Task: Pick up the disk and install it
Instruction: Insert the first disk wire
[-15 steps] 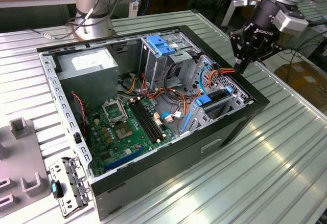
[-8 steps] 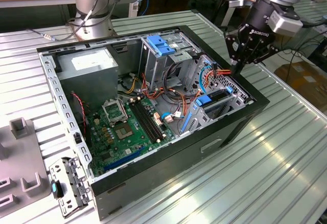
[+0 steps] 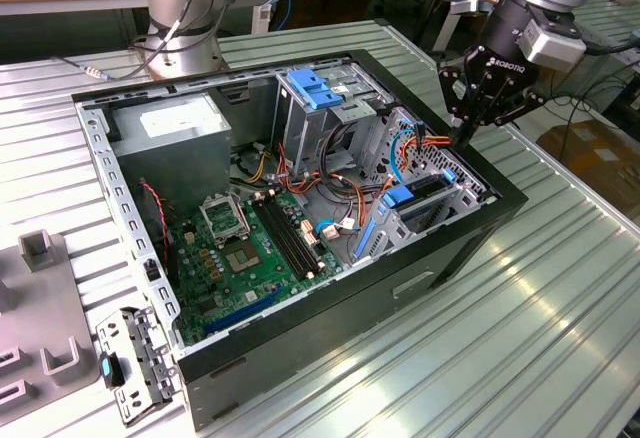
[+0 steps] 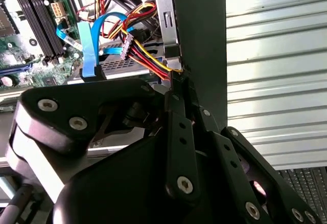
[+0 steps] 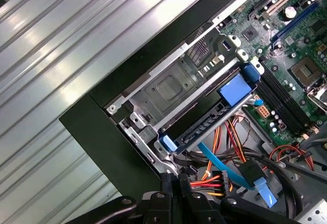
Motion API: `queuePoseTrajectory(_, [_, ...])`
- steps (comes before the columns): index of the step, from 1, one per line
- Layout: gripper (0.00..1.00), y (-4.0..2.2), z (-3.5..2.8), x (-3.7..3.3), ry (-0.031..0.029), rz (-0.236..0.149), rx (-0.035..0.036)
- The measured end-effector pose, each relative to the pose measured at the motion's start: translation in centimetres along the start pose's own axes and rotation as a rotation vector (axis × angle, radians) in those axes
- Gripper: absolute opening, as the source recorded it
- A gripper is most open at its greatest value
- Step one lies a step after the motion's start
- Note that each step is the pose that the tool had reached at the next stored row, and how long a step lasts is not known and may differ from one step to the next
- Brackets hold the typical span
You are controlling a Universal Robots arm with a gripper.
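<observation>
At case rim by the bay: pincer nearly closed, apparently on something thin; disk sits on blue rails in bay, apparently installed.

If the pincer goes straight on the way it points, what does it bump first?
Probably the bundle of red, yellow and orange wires just inside the computer case wall. The pincer sits right at that wall's metal edge, so it might graze that first; depth is unclear.
</observation>
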State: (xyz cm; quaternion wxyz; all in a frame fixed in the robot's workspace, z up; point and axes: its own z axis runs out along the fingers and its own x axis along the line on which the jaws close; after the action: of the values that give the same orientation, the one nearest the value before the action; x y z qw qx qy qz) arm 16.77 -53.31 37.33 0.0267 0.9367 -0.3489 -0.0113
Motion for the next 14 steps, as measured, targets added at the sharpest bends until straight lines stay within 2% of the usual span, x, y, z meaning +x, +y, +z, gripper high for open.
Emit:
queuePoseTrajectory(7, [0.17,0.0,0.01,0.0,-0.0002,0.002,0.0001])
queuePoseTrajectory(12, [0.17,0.03,0.0,-0.03,-0.003,0.053,0.0001])
queuePoseTrajectory(14, [0.17,0.06,0.01,-0.07,-0.0034,0.058,0.0002])
